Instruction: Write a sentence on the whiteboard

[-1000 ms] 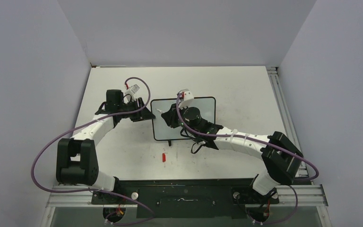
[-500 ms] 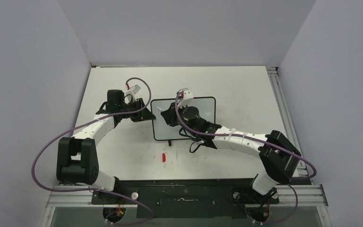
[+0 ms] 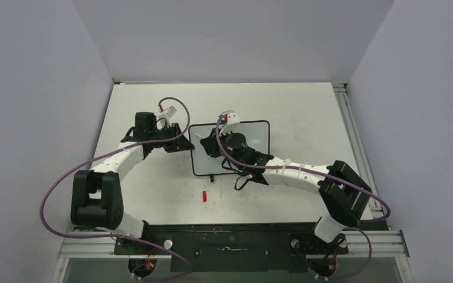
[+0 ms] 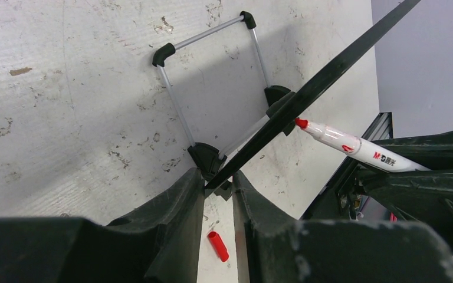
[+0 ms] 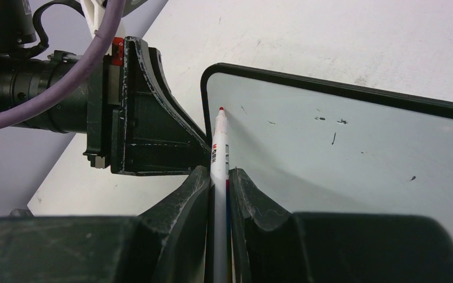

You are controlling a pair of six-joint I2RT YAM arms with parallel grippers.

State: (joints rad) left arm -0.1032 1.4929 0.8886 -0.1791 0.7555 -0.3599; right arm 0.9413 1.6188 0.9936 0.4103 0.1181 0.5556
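Note:
The whiteboard (image 3: 253,138) stands tilted on its wire stand (image 4: 174,103) mid-table. My left gripper (image 3: 184,143) is shut on the board's left edge (image 4: 218,177). That view shows the board edge-on as a black bar (image 4: 330,71). My right gripper (image 3: 207,145) is shut on a white marker (image 5: 218,150). The marker's red tip (image 5: 222,109) is at the board's upper left corner, touching it or just off it. The board face (image 5: 342,159) shows no red sentence, only small dark specks. The right arm hides part of the board from above.
The marker's red cap (image 3: 204,196) lies on the scuffed white tabletop in front of the board and shows in the left wrist view (image 4: 217,246). Grey walls enclose the table on three sides. A metal rail (image 3: 354,135) runs along the right edge.
My right arm has shifted slightly left and toward the board, bringing the marker tip nearer its upper left corner. The left gripper has kept its hold on the board.

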